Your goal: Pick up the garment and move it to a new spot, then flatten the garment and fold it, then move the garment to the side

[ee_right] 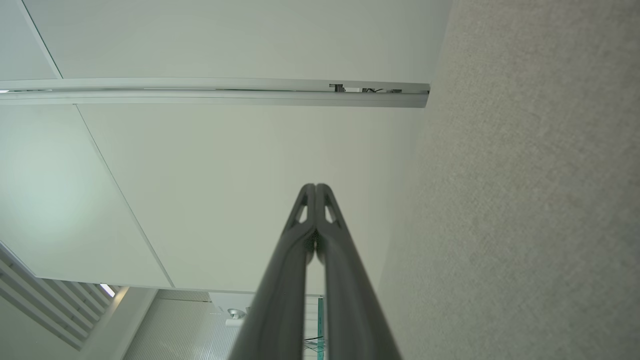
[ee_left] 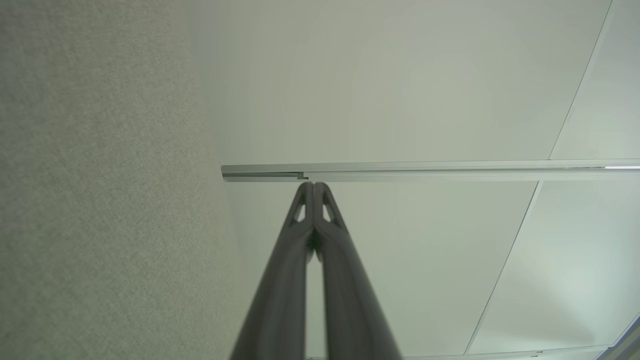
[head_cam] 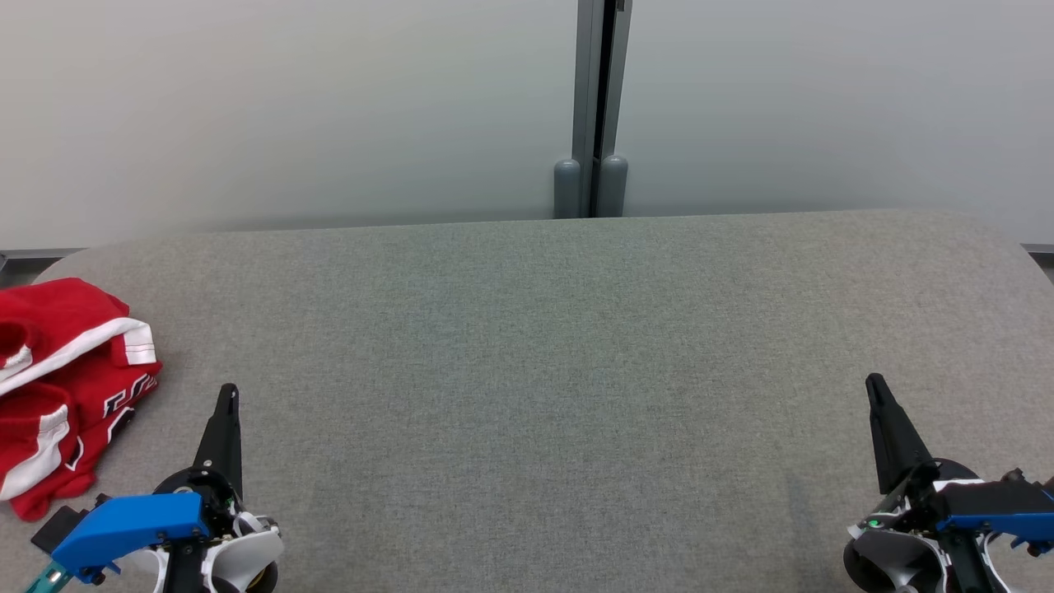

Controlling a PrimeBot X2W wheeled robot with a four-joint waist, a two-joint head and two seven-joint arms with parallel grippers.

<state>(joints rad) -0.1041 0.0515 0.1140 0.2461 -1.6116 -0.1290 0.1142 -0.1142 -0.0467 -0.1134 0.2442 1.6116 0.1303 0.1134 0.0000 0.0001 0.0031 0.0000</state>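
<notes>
At the far left of the head view, the garment (head_cam: 66,387) lies on the grey fabric-covered desk (head_cam: 535,371) in a rumpled heap. It is red with white bands and some dark lettering, and the picture's left edge cuts part of it off. Just to its right is the left gripper (head_cam: 228,395), low in the view. Its two dark fingers are pressed together into a single point, aimed toward the far edge of the desk and clear of the cloth. The left wrist view agrees: the tips of that gripper (ee_left: 313,187) meet with nothing between them (only a thin slit shows lower down the fingers). The middle of the desk is bare grey fabric, and behind it a grey post (head_cam: 594,107) splits the pale wall panels (head_cam: 288,107). At the lower right, well apart from the garment, the right gripper (head_cam: 874,387) is likewise closed tip to tip and empty, as the right wrist view shows (ee_right: 315,189).
</notes>
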